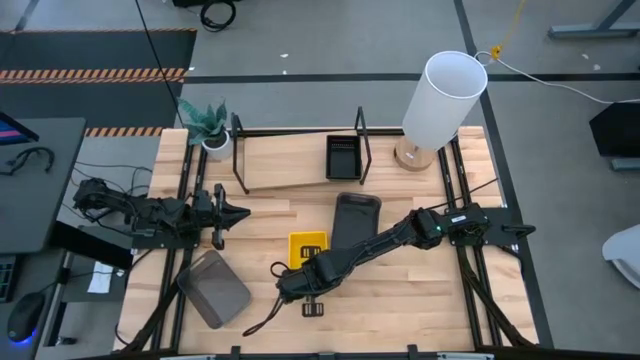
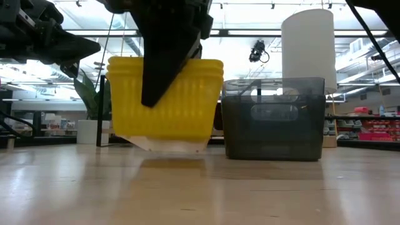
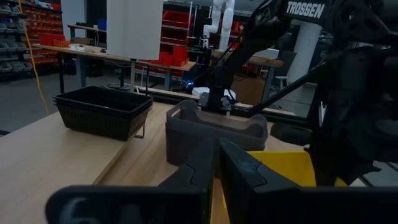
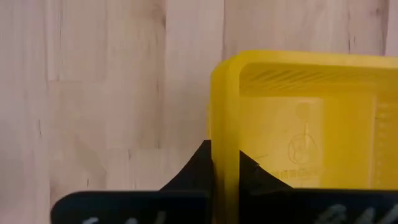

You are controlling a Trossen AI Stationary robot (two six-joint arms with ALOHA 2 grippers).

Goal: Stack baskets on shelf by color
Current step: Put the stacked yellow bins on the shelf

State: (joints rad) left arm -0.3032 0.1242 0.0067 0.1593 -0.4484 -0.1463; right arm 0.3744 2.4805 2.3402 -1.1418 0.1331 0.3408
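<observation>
R gripper (image 1: 303,268) is down over the yellow baskets (image 1: 308,247), fingers (image 4: 202,163) pinched on the near wall of the stack. In the low view the yellow stack (image 2: 165,103) sits tilted, one bottom edge off the table (image 1: 400,300). Landmark = that yellow stack. Dark grey basket (image 1: 355,218) just beside it, on the right side, touching or nearly so, can't tell which. Second dark grey basket (image 1: 213,288) lies well apart, toward the L arm and the table's front edge, skewed. Black baskets (image 1: 343,157) are farther back, stacked on the shelf (image 1: 290,160) between the wire frames (image 1: 362,145). L gripper (image 1: 232,212) hovers off to the stack's left, fingers (image 3: 239,171) closed together, holding nothing. White lamp (image 1: 440,100) stands beyond the shelf's right end, potted plant (image 1: 210,125) at its left end.
</observation>
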